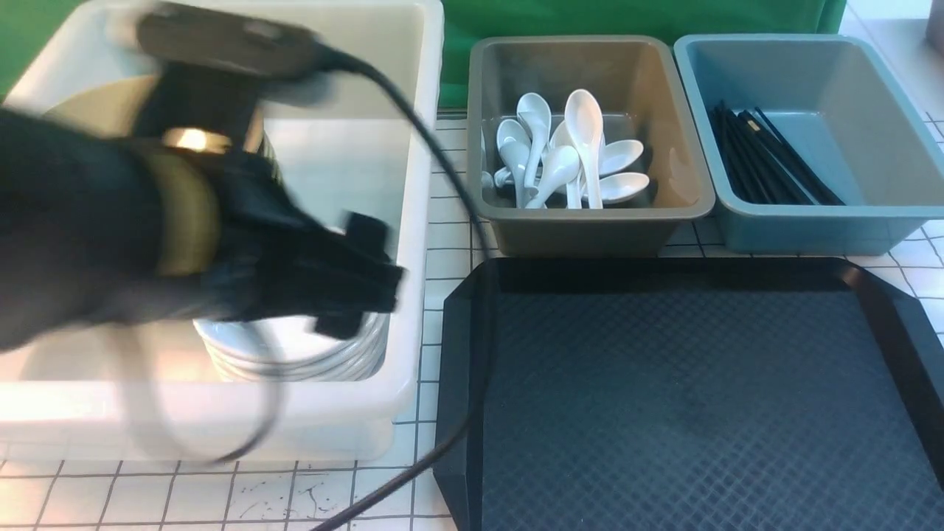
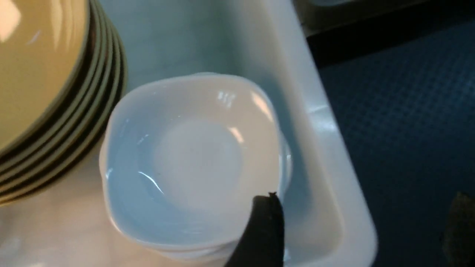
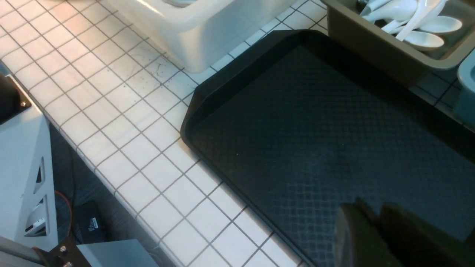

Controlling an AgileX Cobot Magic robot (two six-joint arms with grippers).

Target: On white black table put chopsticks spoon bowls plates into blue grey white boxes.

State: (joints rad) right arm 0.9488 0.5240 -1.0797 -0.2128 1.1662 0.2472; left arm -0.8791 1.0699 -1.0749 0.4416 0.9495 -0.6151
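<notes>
Those white plates look slick and breakable (ceramic, I guess), so pinch the rim; left gripper's spread, right pincer's tips look nearly together.

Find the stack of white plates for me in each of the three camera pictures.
Front view: the plates sit low on the left, in the near right corner of the white tub, partly behind the left arm.
Left wrist view: large, around the middle.
Right wrist view: can't tell; only a sliver of something shows inside the tub.
Shared landmark: the white tub.
</notes>
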